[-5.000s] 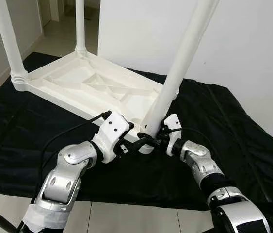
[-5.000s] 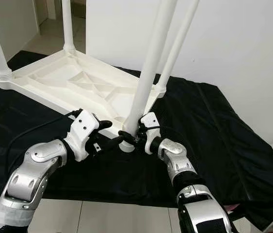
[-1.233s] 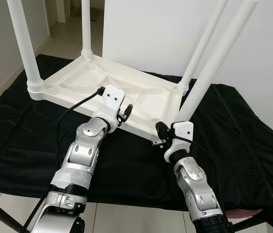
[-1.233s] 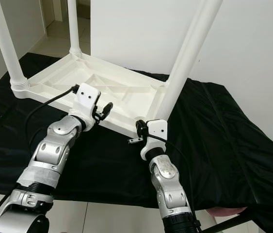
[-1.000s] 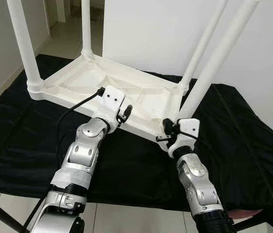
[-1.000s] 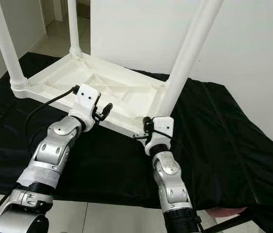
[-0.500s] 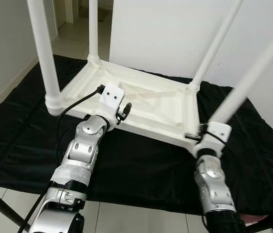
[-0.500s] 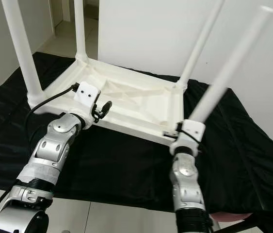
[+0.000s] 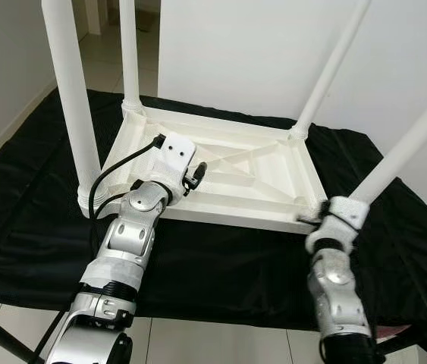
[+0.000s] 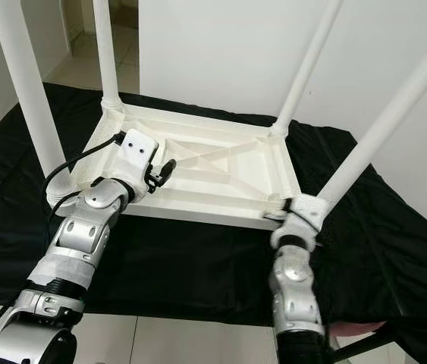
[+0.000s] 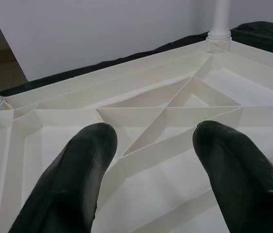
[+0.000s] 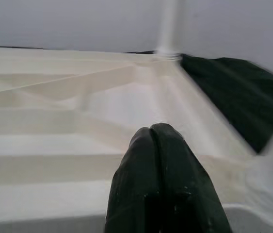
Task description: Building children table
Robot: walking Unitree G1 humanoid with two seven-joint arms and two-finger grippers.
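You have the white plastic table (image 9: 221, 178) lying upside down on a black cloth (image 9: 39, 220), its smooth underside crossed by raised ribs that form triangles. Four round, tapered legs stand up from the corners, the near right leg (image 9: 403, 148) tilting outward. Your left gripper (image 11: 151, 160) hovers just above the near long edge, its two rounded, glossy black fingers (image 11: 78, 184) spread apart with the ribbed panel showing between them. Your right gripper (image 12: 159, 145) sits at the near right corner beside the tilted leg, fingers pressed together with nothing between them, pointing across the underside.
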